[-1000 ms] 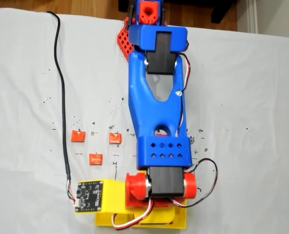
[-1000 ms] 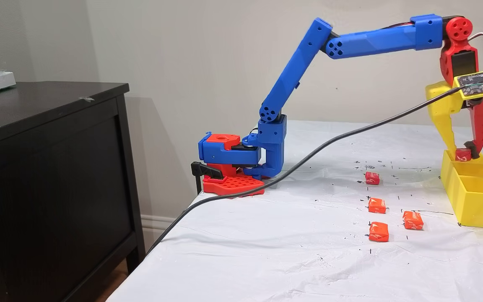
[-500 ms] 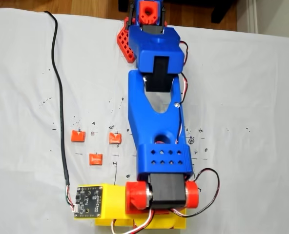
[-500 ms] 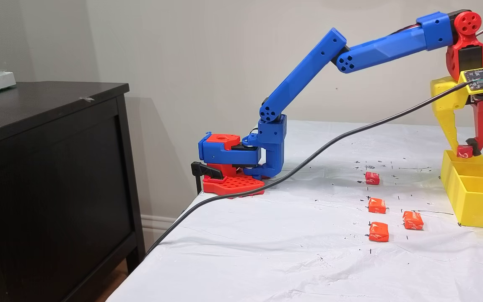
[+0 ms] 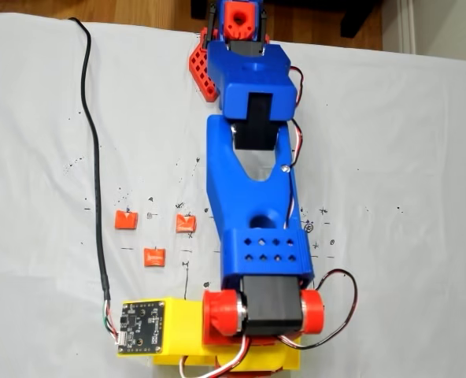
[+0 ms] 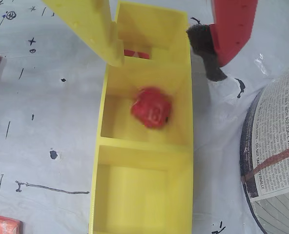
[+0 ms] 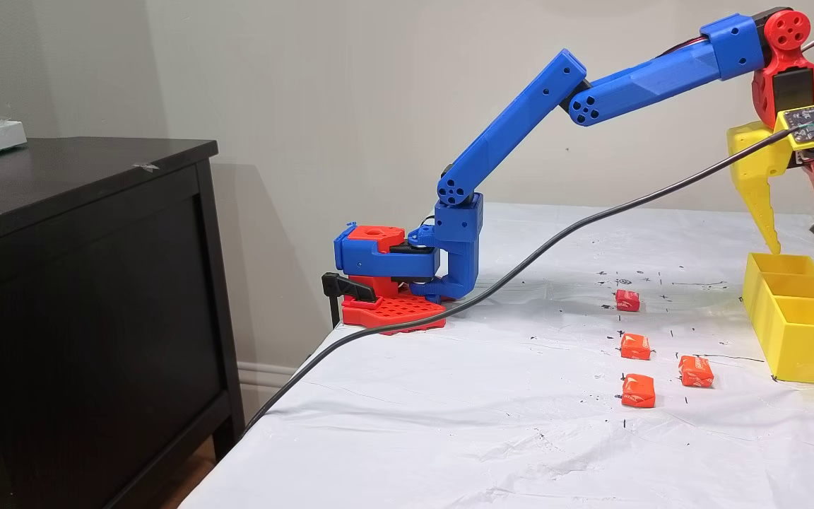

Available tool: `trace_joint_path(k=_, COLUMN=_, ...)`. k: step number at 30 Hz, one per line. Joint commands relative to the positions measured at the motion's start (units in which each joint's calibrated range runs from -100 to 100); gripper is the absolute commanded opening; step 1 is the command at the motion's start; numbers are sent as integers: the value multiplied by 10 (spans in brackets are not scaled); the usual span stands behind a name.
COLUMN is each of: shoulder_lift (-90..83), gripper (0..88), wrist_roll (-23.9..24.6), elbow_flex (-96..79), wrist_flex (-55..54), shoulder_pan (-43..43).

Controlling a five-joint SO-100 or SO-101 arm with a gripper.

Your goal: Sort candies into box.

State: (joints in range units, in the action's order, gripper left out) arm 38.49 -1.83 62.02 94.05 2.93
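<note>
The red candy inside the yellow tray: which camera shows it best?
The wrist view: the red candy lies blurred in the middle compartment of the tray, under the open gripper. In a fixed view the tray's wall hides it; in the other the arm covers it.

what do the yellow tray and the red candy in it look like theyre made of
The tray looks like hard matte plastic, perhaps printed: flat opaque yellow walls with crisp edges and no gloss.

The red candy seems wrapped in thin glossy film or foil: crinkled surface with white marks. It is blurred, so the wrapper material stays uncertain.
</note>
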Motion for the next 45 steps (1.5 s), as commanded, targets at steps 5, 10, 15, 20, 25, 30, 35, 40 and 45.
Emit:
trace_joint_path(k=5, shoulder_lift=-41, gripper=285, wrist_roll=-3, elbow_flex=21, wrist_flex=7, shoulder_pan=-5)
trace_joint_path(k=10, shoulder_lift=-51, gripper=211, wrist_roll=-4, elbow_flex=18, wrist_flex=10, shoulder_pan=-6)
trace_joint_path(k=15, shoulder_lift=-73, gripper=46, wrist_roll=-2, elbow_flex=18, wrist_flex=24, shoulder_pan=-8)
trace_joint_path(k=20, shoulder_lift=-152, gripper=25, wrist_roll=-7, elbow_flex=-74, wrist_flex=26, shoulder_pan=-4)
trace_joint_path(k=25, shoulder_lift=-252, gripper=19, wrist_roll=-11, elbow_flex=-210, wrist_flex=-12, shoulder_pan=4)
trace_joint_path(k=30, shoulder_lift=-335, gripper=8, wrist_roll=-15, elbow_flex=-349, wrist_flex=-60, shoulder_pan=16)
trace_joint_path(k=35, shoulder_lift=-405, gripper=2, wrist_roll=-28, elbow_flex=-494, wrist_flex=-99, shoulder_pan=32)
trace_joint_path(k=40, shoulder_lift=-504, gripper=2, wrist_roll=-37, elbow_flex=-688, wrist_flex=-185, shoulder_pan=50)
trace_joint_path(k=45, shoulder_lift=-527, gripper=45, wrist_roll=-42, elbow_flex=-766, wrist_flex=-215, shoulder_pan=46)
